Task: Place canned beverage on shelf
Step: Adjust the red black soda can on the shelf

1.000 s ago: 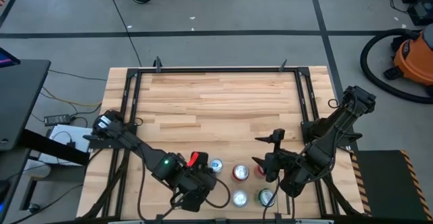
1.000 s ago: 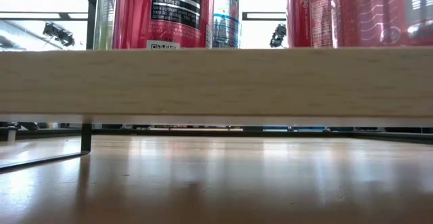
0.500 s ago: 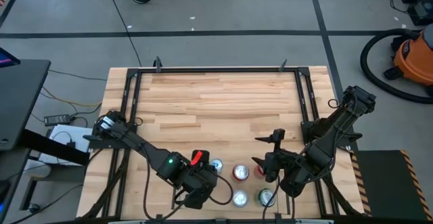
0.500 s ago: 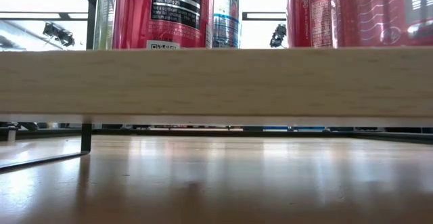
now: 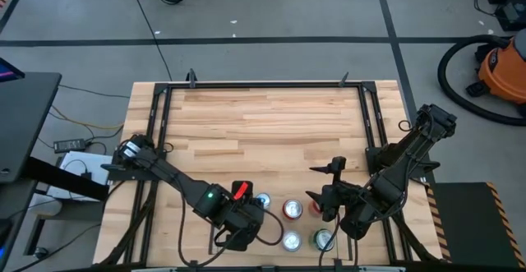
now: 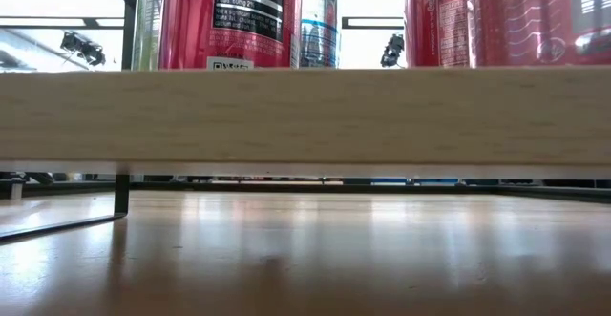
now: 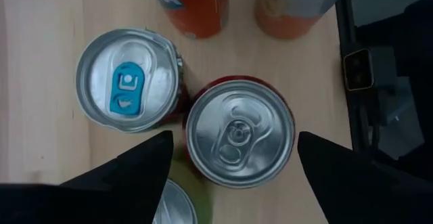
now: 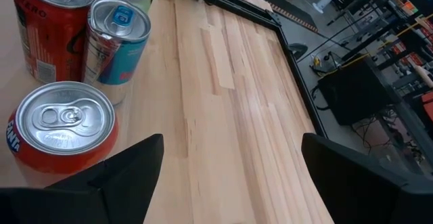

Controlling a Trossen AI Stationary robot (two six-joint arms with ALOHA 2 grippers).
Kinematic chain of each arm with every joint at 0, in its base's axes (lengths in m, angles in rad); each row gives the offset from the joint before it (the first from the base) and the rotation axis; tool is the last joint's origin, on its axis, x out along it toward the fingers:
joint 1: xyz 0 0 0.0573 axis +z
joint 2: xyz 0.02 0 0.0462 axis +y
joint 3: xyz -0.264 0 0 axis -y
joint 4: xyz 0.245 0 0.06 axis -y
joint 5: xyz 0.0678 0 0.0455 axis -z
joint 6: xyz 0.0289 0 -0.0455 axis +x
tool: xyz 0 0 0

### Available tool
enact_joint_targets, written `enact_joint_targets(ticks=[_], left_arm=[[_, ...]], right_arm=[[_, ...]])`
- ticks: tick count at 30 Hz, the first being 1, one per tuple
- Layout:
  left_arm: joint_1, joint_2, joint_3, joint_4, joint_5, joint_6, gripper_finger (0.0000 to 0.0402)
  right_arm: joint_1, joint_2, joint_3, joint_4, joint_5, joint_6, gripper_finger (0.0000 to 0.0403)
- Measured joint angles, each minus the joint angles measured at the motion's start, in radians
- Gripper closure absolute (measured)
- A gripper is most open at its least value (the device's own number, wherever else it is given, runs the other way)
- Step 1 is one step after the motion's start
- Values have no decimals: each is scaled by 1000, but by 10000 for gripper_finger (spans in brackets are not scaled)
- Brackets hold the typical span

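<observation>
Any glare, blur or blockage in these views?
Low view: a wood slab fills the middle band, windows behind the cans are blown out, and the tabletop shows sheen. Left wrist view: own fingers are soft dark blurs; the can tops are sharp. High view: even light, no glare.

- In the high view, the left gripper (image 5: 241, 232) has barely moved, staying by the group of cans.
- It now sits just left of the blue-tabbed can (image 5: 263, 200) and the lower silver-topped can (image 5: 291, 241), about where it earlier stood.
- The left arm's forearm (image 5: 185, 188) has barely moved either.
</observation>
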Motion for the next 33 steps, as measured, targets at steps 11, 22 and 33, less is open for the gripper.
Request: enact_joint_targets(ticks=[11,22,33], left_arm=[[-1,8,0,-7,26,1,72],[-6,42,0,2,25,42,72],[-17,53,1,34,29,53,72]], right_arm=[[-2,0,-41,28,0,0,41],[-4,0,-45,46,0,-9,41],[-4,0,-45,49,3,-18,41]])
